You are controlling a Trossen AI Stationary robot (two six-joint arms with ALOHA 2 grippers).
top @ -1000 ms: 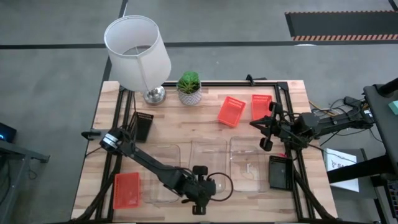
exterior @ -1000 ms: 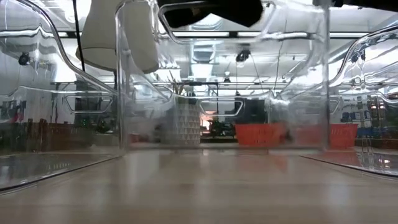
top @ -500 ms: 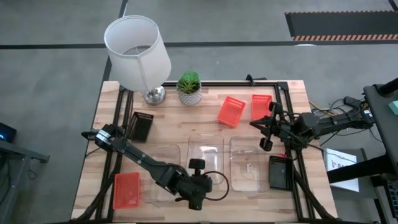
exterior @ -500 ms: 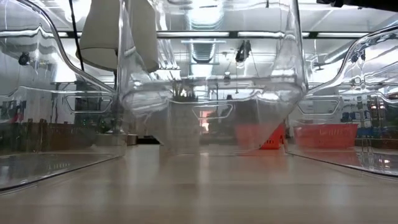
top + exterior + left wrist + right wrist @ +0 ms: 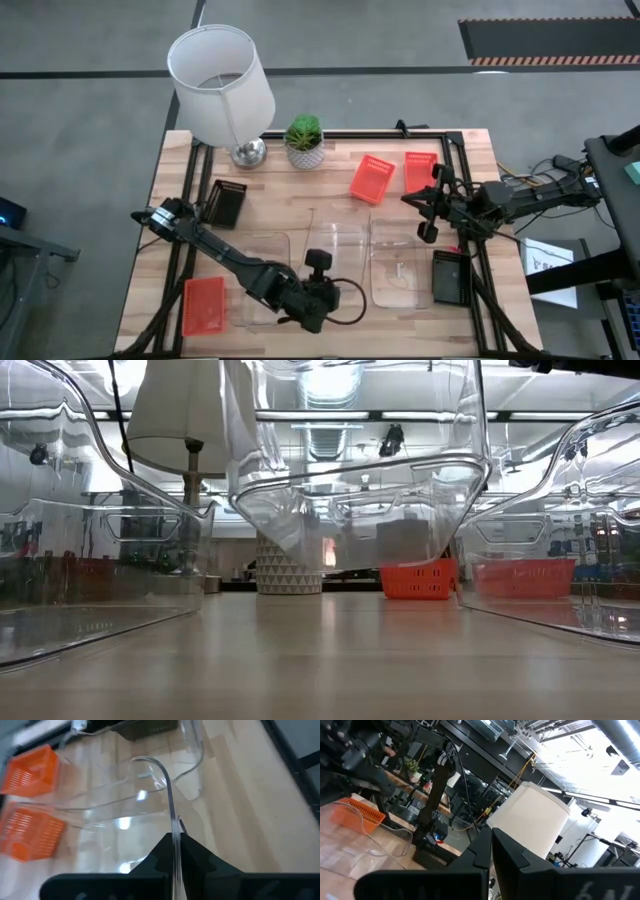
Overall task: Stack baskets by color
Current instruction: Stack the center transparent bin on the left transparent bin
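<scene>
Left tool (image 5: 318, 262) near the front edge of the desk (image 5: 330, 180), around the middle; jaws pinched on the near rim of a clear basket (image 5: 335, 245). In the left wrist view the thin wall of that basket (image 5: 150, 805) runs straight down between the two fingers (image 5: 165, 865), pressed together on it. In the low view the basket (image 5: 360, 490) hangs tilted, clear of the desk top, one end higher than the other; a single-rim grip would let it swing this way

Second clear basket (image 5: 265, 280) lies flat toward the front-left, just beside the left arm. Third clear basket (image 5: 400, 262) lies flat toward the front-right. Judgement: the lifted one is being carried to nest in one of these two, which one I cannot tell

Orange baskets: one (image 5: 204, 305) at the front-left corner, two more, (image 5: 372, 178) and (image 5: 419, 172), near the back-right, apart from each other and not yet stacked. Black baskets: one (image 5: 228, 203) at the left edge, one (image 5: 449, 277) at the right front. A third black one I cannot pick out

Right tool (image 5: 428, 218) waits at the right edge, above the desk, fingers pressed together on nothing; its wrist view looks out into the room

Lamp (image 5: 222, 85) and potted plant (image 5: 304, 141) stand along the back edge, out of the working area
</scene>
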